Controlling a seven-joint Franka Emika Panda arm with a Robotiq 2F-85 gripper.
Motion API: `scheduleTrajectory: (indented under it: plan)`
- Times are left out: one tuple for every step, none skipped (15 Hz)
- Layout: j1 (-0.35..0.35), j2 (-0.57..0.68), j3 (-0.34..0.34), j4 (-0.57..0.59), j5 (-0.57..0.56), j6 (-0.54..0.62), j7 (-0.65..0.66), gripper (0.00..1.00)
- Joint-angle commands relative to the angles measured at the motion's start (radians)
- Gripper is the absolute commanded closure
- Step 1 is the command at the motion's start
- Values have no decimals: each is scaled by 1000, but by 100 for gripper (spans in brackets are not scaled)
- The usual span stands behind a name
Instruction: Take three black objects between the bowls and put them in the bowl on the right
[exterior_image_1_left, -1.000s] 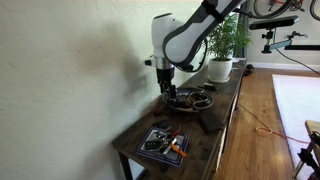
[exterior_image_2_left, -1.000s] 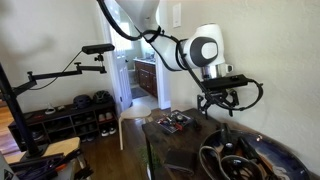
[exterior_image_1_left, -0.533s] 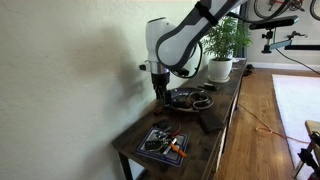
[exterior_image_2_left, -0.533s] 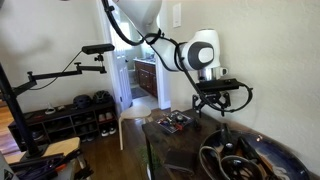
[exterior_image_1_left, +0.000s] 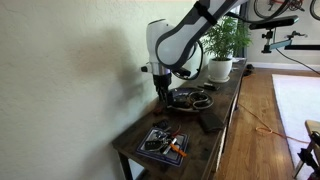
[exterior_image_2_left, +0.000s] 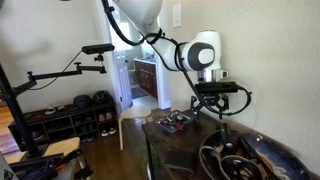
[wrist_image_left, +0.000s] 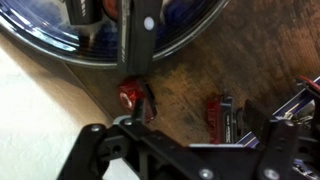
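Note:
Two small dark objects with red parts lie on the wooden tabletop in the wrist view, one (wrist_image_left: 135, 97) just below the round bowl's rim (wrist_image_left: 60, 50) and one (wrist_image_left: 222, 116) nearer the squarish tray's corner (wrist_image_left: 306, 98). My gripper (wrist_image_left: 190, 145) hangs open above them, holding nothing. In both exterior views the gripper (exterior_image_1_left: 164, 95) (exterior_image_2_left: 220, 112) hovers over the table between the round grey bowl (exterior_image_1_left: 191, 99) (exterior_image_2_left: 262, 150) and the dark tray with orange pieces (exterior_image_1_left: 163, 143) (exterior_image_2_left: 174, 122). A third black object shows in the bowl in the wrist view.
The narrow dark table (exterior_image_1_left: 215, 135) runs along a white wall. A potted plant (exterior_image_1_left: 224, 45) stands at its far end. A camera on a stand (exterior_image_2_left: 95, 48) and a shoe rack (exterior_image_2_left: 70, 115) stand beyond the table.
The arm has shifted a little away from the round bowl toward the gap between the bowls. The gripper has stayed open.

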Motion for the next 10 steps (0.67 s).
scheduleTrajectory:
  plan:
    - [-2,-2,-13,-7,8,-19,-5,0]
    - [-3,1,-18,-7,5,-18,-5,0]
    - [-5,6,-22,-3,7,-21,-5,0]
    - [-8,13,-25,1,7,-23,-5,0]
    - [-11,18,-26,4,8,-24,-8,0]
    - [-14,24,-27,7,11,-29,-7,0]
    - [-17,28,-27,9,14,-34,-5,0]
    - [-19,30,-28,7,14,-35,-4,0]
    - [-20,27,-31,3,13,-38,-2,0]
    - [-20,21,-35,-5,9,-36,0,0]
